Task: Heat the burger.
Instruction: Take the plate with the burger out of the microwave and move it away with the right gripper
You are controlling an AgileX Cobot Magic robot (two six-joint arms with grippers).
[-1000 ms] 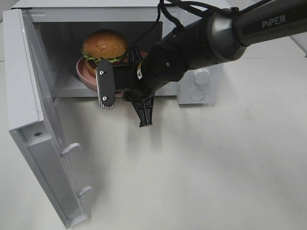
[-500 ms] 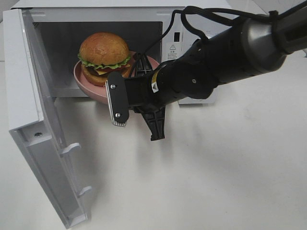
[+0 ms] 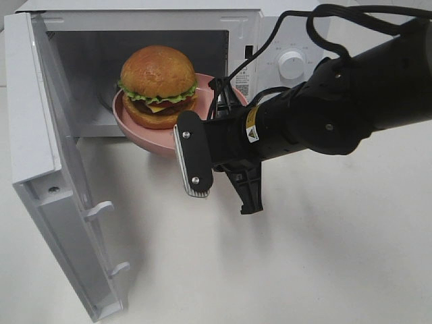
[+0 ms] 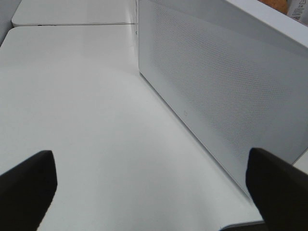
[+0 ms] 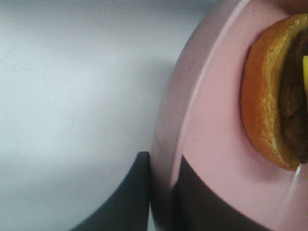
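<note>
The right claw (image 5: 161, 192) pinches the rim of the pink plate (image 3: 131, 125), fingers clamped either side of the edge. On the plate sits the burger (image 3: 158, 84), raised at the mouth of the microwave (image 3: 67, 30) — partly over the sill, not set down inside. The door (image 3: 61, 196) hangs wide open. The left claw (image 4: 154, 192) is spread wide, empty, beside the door. Judging by this, the heating looks done — taking the plate out and closing the door remain.
</note>
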